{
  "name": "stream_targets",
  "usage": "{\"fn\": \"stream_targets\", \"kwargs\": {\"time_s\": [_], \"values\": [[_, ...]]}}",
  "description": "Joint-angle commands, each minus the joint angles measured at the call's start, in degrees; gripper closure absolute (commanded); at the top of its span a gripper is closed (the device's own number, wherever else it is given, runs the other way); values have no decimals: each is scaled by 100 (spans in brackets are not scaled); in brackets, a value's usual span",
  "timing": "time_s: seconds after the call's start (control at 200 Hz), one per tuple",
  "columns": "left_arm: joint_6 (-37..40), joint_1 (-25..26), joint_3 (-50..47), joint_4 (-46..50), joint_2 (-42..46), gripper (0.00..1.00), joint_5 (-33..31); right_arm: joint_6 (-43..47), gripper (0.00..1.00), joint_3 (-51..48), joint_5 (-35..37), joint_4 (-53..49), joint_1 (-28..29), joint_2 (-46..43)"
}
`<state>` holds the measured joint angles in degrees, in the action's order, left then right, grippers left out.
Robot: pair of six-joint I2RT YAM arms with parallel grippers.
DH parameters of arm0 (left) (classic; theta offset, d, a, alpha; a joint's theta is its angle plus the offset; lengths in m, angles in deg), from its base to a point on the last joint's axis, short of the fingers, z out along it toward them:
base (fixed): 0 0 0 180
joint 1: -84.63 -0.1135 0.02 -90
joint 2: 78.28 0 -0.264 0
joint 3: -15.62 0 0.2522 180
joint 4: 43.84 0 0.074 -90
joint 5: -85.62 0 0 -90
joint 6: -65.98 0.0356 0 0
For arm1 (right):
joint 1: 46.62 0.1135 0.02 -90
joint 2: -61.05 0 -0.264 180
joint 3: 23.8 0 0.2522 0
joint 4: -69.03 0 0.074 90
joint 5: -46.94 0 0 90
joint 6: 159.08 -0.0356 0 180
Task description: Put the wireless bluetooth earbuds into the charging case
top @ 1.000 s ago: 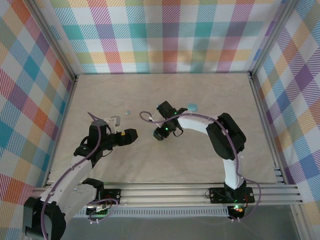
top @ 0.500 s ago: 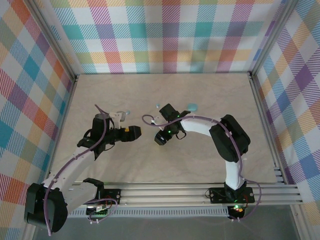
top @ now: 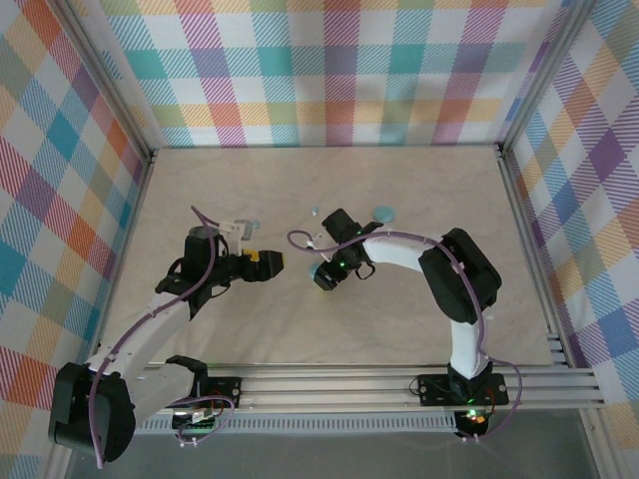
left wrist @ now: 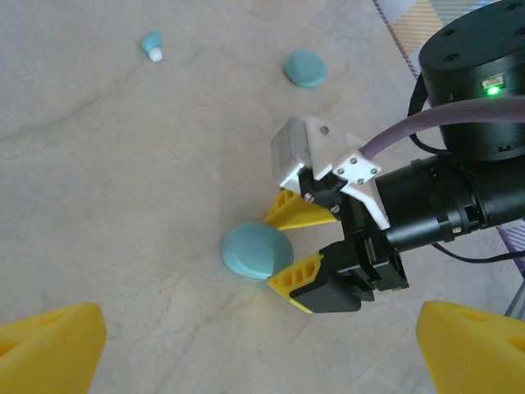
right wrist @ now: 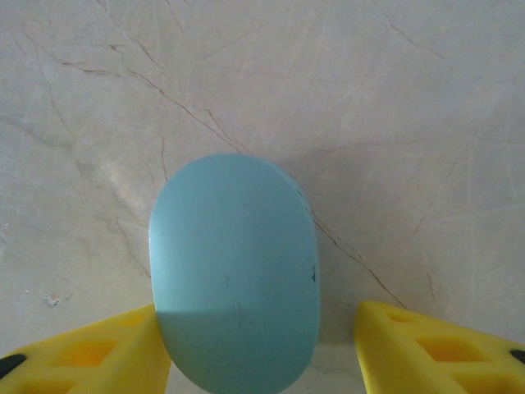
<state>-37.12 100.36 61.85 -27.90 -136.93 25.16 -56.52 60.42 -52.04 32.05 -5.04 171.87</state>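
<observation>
Your right gripper [left wrist: 291,245] straddles the charging case [right wrist: 234,279] on the table [top: 419,299], fingers spread; the left gripper [left wrist: 262,349] gapes empty. The earbud [left wrist: 152,45] beyond looks tiny, light and slippery, so pinch its rounded body gently

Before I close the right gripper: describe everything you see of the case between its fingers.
The case is a smooth, pale blue oval, matte plastic by its look, no opening showing, lying flat on the marbled table. It sits between the fingers of the open right gripper: one meets its edge, the other stands apart.
</observation>
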Motion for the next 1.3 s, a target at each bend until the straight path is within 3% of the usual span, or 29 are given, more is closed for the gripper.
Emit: {"fn": "stream_targets", "kwargs": {"time_s": [0.0, 0.44, 0.75, 0.85, 0.995, 1.295], "values": [[148, 86, -240, -568, 151, 2, 79, 149, 42, 119, 27, -100, -20, 131], [396, 113, -222, -183, 495, 0, -273, 634, 56, 288, -131, -279, -6, 232], [819, 115, 341, 887, 720, 0, -532, 656, 71, 39, -123, -144, -10, 142], [843, 115, 173, 734, 902, 0, -634, 670, 73, -28, 55, -37, -11, 29], [1245, 132, -333, -93, 1242, 0, -18, 1117, 75, -276, -169, 163, -12, -337], [1618, 141, -231, -121, 1118, 0, -227, 1506, 82, -455, -166, 114, -6, -615]]}}
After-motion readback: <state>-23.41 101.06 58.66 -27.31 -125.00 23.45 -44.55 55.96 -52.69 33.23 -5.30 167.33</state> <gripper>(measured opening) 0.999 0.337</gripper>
